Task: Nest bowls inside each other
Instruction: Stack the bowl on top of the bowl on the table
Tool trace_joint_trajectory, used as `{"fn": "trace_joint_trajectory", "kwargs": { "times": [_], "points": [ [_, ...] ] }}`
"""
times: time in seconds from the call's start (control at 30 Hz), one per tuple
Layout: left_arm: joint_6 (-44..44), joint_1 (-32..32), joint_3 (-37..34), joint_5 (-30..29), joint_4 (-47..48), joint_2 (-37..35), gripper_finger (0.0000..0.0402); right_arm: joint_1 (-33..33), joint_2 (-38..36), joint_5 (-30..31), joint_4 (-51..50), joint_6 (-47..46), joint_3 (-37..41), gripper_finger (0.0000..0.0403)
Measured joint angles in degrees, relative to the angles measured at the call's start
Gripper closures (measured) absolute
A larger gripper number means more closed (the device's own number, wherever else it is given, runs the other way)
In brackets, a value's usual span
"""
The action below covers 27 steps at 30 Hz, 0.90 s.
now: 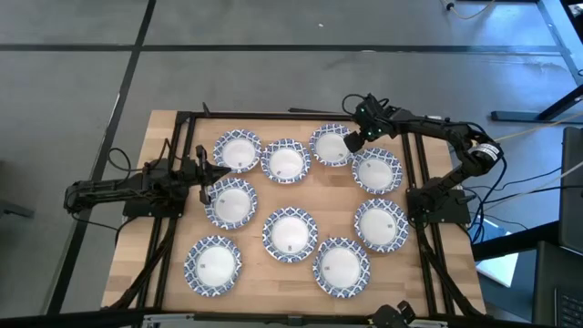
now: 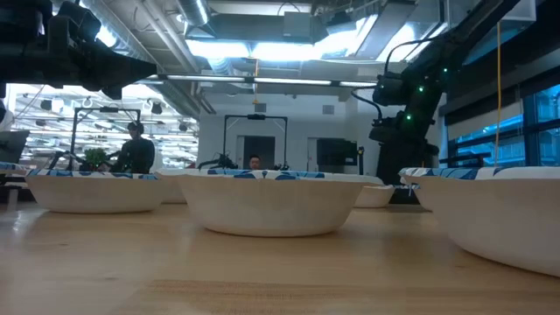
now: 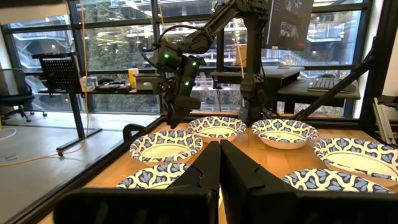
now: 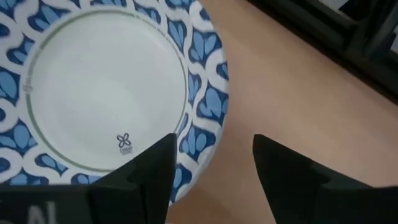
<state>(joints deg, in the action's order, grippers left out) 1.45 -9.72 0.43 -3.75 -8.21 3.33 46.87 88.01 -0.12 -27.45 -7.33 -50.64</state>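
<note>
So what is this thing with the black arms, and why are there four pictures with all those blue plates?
It is a robot with two dark arms at a wooden table. Each arm ends in a two-finger pincher called a gripper. One picture looks straight down from above, one looks level across the tabletop, and two come from small cameras on the arms' wrists. Nine bowls with blue patterned rims lie spread out singly; none is stacked yet. The right gripper is open and hangs over the rim of a bowl at the far edge, so one finger is above the bowl and one above the wood. The left gripper is shut and waits at the table's left side. Neither holds anything.
</note>
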Motion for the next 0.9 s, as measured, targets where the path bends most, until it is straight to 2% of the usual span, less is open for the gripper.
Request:
{"fn": "trace_joint_trajectory", "kwargs": {
  "times": [0.6, 0.9],
  "points": [
    [-1.4, 0.0, 0.0, 0.0, 0.0, 0.0, 0.0401, -0.3, 0.1, -3.0, 2.5, -3.0, 1.3, 0.0189],
    [-1.4, 0.0, 0.0, 0.0, 0.0, 0.0, 0.0401, -1.3, 5.8, -4.4, 4.9, -3.0, 1.3, 0.0189]
  ]
}}
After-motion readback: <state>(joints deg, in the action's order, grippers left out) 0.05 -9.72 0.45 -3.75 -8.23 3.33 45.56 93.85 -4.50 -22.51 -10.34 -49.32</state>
